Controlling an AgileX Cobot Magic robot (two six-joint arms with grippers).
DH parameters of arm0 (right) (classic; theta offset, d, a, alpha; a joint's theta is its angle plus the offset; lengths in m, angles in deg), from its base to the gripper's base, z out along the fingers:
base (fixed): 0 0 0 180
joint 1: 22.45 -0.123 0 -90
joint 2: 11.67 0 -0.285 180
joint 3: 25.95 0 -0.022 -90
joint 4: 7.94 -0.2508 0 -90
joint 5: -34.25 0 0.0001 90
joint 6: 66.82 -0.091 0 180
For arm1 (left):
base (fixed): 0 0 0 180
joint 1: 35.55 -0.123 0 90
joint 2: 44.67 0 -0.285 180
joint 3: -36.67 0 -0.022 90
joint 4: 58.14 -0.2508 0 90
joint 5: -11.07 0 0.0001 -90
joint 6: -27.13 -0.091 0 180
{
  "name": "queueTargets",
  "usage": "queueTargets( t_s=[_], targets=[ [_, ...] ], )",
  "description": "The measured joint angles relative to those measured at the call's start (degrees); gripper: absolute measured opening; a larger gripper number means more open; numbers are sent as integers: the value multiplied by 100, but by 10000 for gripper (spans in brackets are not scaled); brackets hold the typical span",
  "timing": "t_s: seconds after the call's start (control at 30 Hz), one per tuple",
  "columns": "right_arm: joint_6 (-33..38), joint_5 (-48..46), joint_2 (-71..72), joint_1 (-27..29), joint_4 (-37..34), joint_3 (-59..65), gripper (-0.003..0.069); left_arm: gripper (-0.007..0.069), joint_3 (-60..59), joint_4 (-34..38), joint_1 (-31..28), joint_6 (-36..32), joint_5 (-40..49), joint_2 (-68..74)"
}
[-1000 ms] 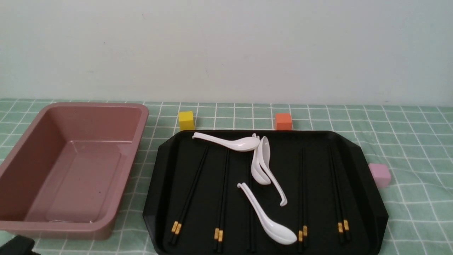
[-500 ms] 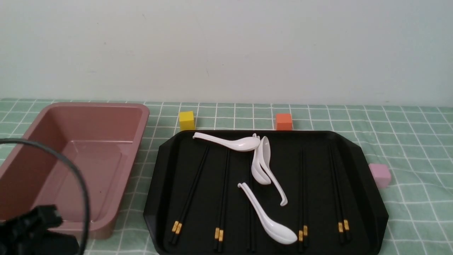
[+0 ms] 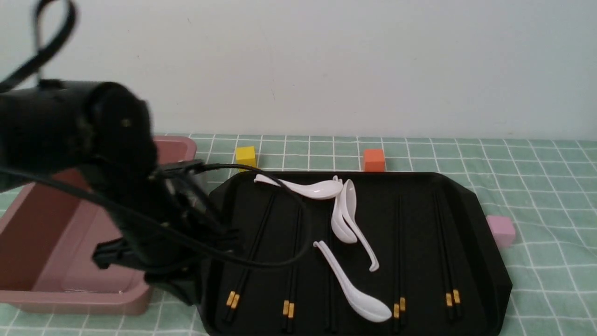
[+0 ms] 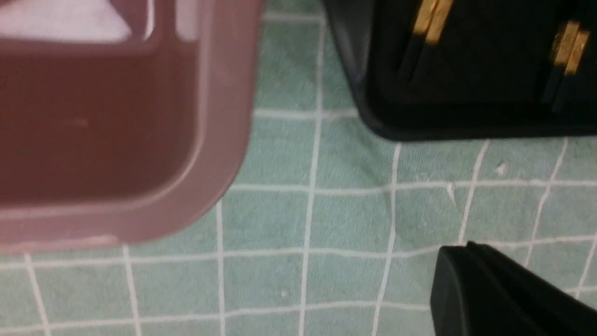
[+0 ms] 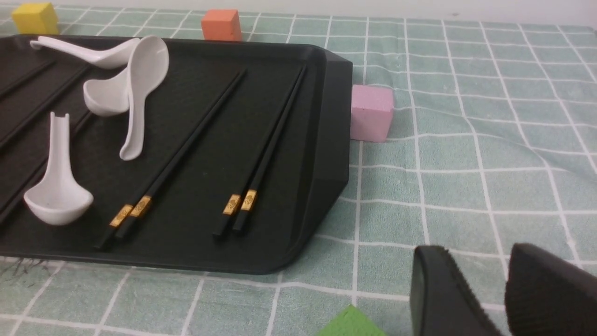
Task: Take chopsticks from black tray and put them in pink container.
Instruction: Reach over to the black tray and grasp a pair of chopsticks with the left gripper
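Note:
Several pairs of chopsticks (image 3: 293, 261) lie lengthwise in the black tray (image 3: 485, 242), gold bands toward me. The pink container (image 3: 56, 242) stands left of the tray, nothing showing in the part I can see. My left arm fills the left of the front view, its gripper (image 3: 186, 289) low over the gap between container and tray. In the left wrist view the gripper (image 4: 466, 254) is one dark mass with no gap, over cloth near the container corner (image 4: 224, 116) and tray corner (image 4: 373, 116). My right gripper (image 5: 480, 249) is slightly open and holds nothing, right of the tray (image 5: 331, 140).
Four white spoons (image 3: 347, 219) lie among the chopsticks. A yellow cube (image 3: 246, 158) and an orange cube (image 3: 373, 160) sit behind the tray, and a pale pink cube (image 3: 500, 230) at its right edge. A green block (image 5: 350, 324) lies beside the right gripper.
My left arm has come up from the bottom left corner and swung right, now covering part of the pink container and the tray's left edge. Nothing on the tray has moved.

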Motion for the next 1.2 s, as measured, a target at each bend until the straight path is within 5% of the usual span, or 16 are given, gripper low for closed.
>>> queueTargets(
  t_s=[0.23, 0.6, 1.2],
  targets=[
    [0, 0, 0, 0, 0, 0, 239, 45, 830, -1446, 842, 741, -107, 817],
    [0, 0, 0, 0, 0, 0, 239, 335, 1355, -1606, 894, 565, -413, 1630],
    [0, 0, 0, 0, 0, 0, 239, 323, 1579, -1985, 899, 205, -747, 2616]
  ],
)
